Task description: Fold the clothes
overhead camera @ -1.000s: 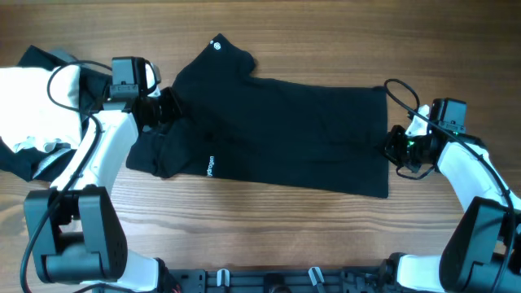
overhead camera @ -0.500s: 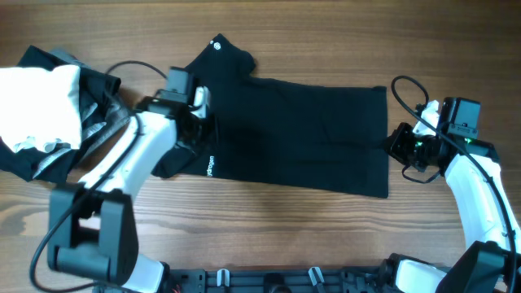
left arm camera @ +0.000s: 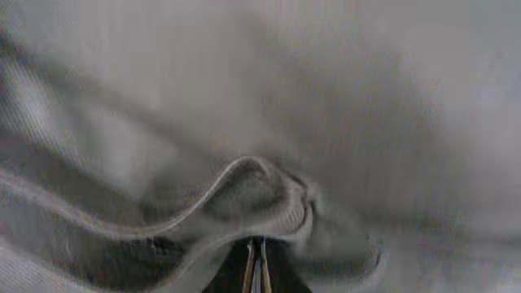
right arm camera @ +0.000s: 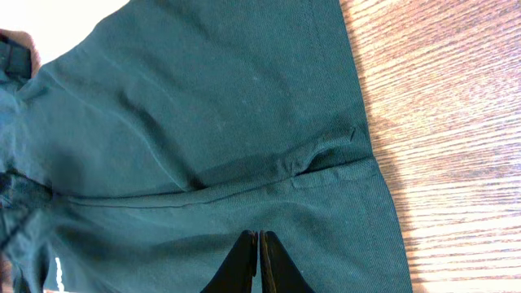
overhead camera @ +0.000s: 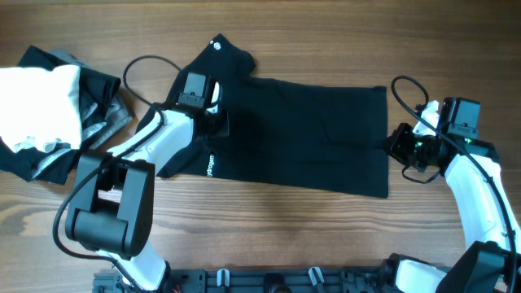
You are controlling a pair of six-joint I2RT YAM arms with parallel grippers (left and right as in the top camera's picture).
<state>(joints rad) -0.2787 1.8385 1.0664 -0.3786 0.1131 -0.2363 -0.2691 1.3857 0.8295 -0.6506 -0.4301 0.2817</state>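
two closed grippers at a black shirt: left gripper pinches a bunched fold; right gripper has its fingers pressed together above the shirt's right end, empty.

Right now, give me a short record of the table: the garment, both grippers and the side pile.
garment: black garment spread across the wooden table, bunched at its left end, white lettering showing there
left gripper: shut on a raised fold of the black garment
right gripper: shut and empty above the black garment's right end
side pile: pile of white, black and grey clothes at the table's left edge, no gripper on it
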